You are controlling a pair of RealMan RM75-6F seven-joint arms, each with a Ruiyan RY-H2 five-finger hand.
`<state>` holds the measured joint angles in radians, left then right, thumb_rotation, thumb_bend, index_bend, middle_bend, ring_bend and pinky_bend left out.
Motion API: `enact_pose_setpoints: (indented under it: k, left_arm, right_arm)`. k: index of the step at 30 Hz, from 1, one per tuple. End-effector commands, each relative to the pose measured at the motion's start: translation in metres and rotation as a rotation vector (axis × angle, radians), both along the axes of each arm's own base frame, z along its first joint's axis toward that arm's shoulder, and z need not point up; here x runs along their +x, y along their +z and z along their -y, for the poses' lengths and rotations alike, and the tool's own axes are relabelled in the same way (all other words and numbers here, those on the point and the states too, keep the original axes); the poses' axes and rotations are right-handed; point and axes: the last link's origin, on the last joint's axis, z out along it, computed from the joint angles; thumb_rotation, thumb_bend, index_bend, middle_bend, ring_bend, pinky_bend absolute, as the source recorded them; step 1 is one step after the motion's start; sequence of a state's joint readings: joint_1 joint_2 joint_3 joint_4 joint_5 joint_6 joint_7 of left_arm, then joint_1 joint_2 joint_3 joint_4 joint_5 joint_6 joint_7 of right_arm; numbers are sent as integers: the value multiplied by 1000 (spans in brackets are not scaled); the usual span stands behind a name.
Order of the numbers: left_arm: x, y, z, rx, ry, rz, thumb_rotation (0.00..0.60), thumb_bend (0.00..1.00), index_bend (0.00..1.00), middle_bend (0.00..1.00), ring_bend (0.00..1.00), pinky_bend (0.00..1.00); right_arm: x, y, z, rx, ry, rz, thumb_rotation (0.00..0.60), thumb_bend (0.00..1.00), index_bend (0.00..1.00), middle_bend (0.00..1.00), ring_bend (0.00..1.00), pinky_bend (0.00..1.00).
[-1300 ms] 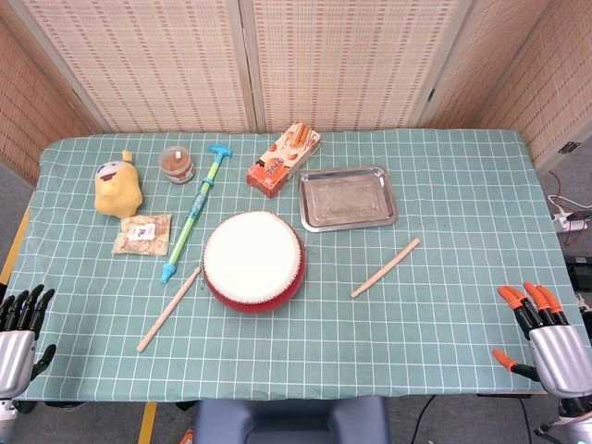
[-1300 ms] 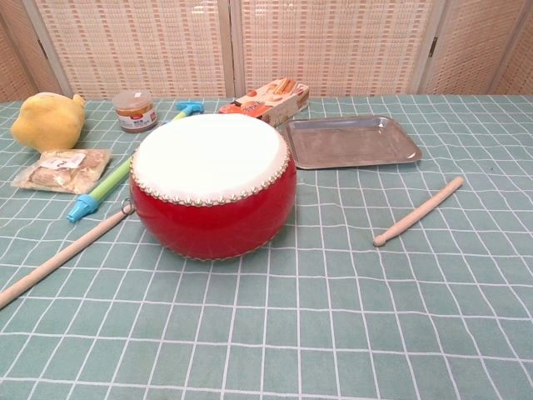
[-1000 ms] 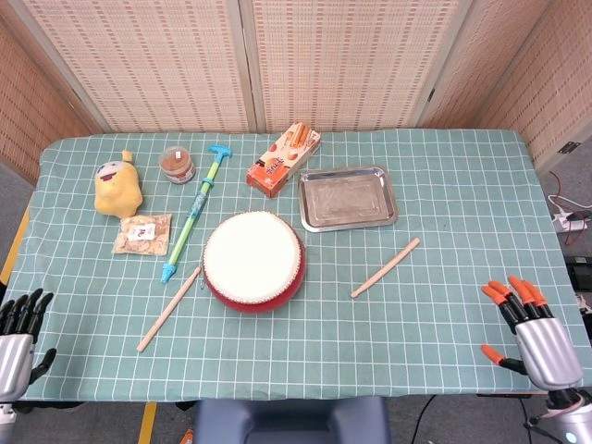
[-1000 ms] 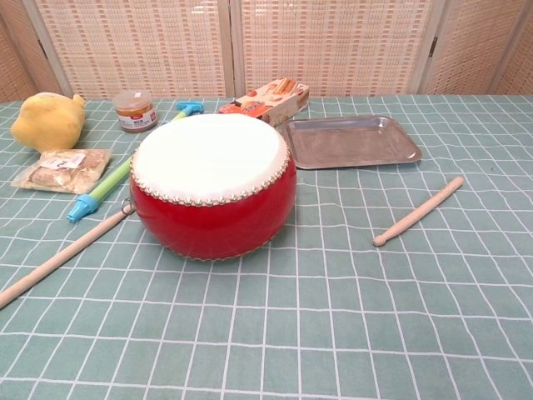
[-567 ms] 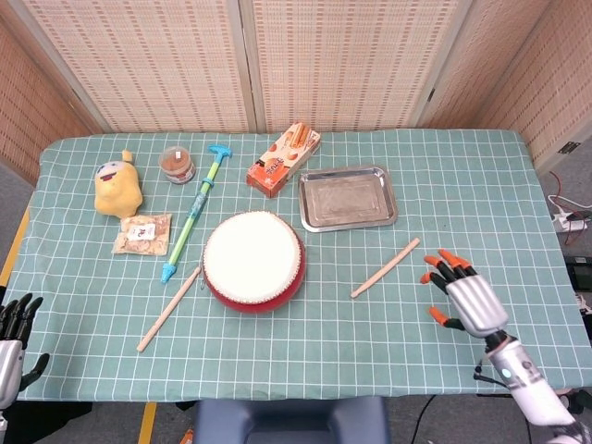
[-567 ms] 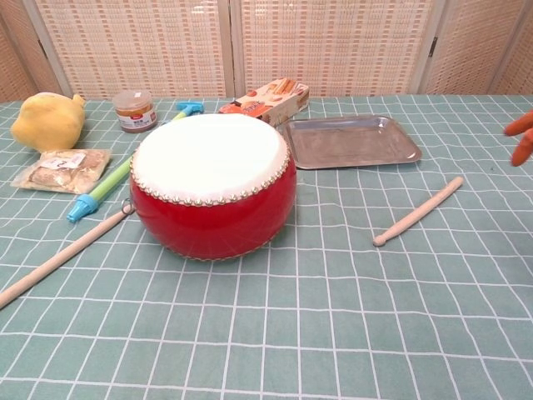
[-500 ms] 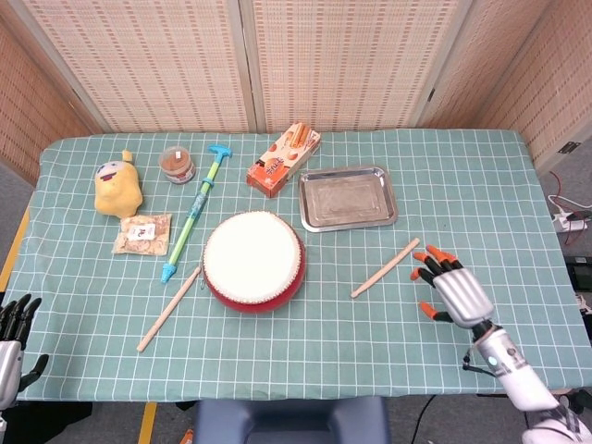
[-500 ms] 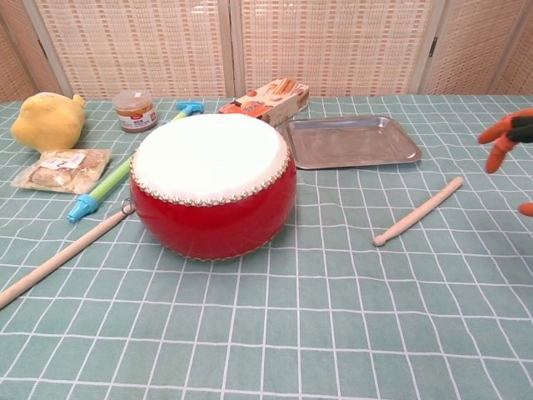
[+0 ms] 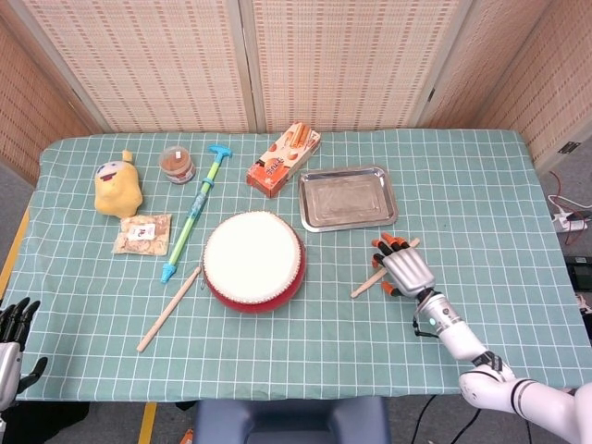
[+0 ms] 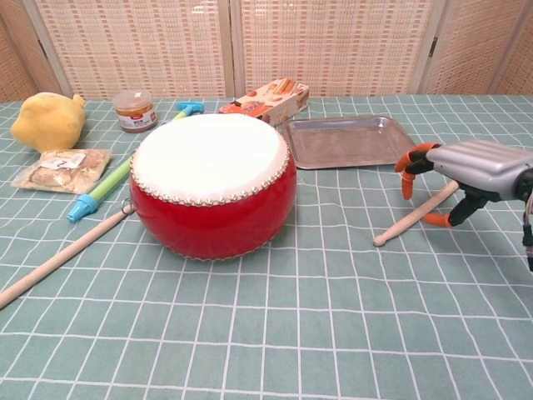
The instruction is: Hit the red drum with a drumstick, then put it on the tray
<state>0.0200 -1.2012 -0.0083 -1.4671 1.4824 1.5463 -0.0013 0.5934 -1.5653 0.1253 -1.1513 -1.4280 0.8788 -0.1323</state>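
Observation:
The red drum (image 9: 252,259) with its white skin stands in the middle of the table, large in the chest view (image 10: 212,183). A wooden drumstick (image 9: 365,285) lies flat on the cloth to its right. My right hand (image 9: 404,268) hovers right over that drumstick's far half with fingers curved down and apart, holding nothing; in the chest view the hand (image 10: 466,171) straddles the stick (image 10: 404,223). The empty metal tray (image 9: 347,197) sits behind them. My left hand (image 9: 14,328) hangs open off the table's front left corner.
A second drumstick (image 9: 168,310) lies left of the drum. Further left and back are a blue-green toy stick (image 9: 194,213), a snack packet (image 9: 143,233), a yellow plush (image 9: 117,185), a small jar (image 9: 176,164) and an orange box (image 9: 283,159).
My right hand has travelled from the table's front right corner leftward and inward until it is over the right drumstick. The drumstick, the drum and the left hand have stayed put.

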Motion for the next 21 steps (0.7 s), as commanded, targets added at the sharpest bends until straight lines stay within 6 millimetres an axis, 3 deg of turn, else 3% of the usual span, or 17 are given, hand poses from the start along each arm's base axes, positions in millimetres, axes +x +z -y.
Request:
enact_pose_setpoints:
  k: [1, 16, 21]
  left_arm:
    - [-1, -1, 0, -5, 2, 8, 600, 248, 0, 0, 0, 0]
    - [-8, -2, 1, -6, 14, 19, 600, 247, 0, 0, 0, 0]
    - [-10, -1, 2, -4, 17, 21, 600, 247, 0, 0, 0, 0]
  right_arm:
    - [-1, -11, 1, 23, -5, -9, 600, 349, 431, 135, 64, 180]
    - [-6, -25, 5, 27, -20, 8, 600, 426, 535, 164, 87, 190]
    - [-2, -18, 5, -1, -24, 92, 600, 481, 621, 204, 120, 216]
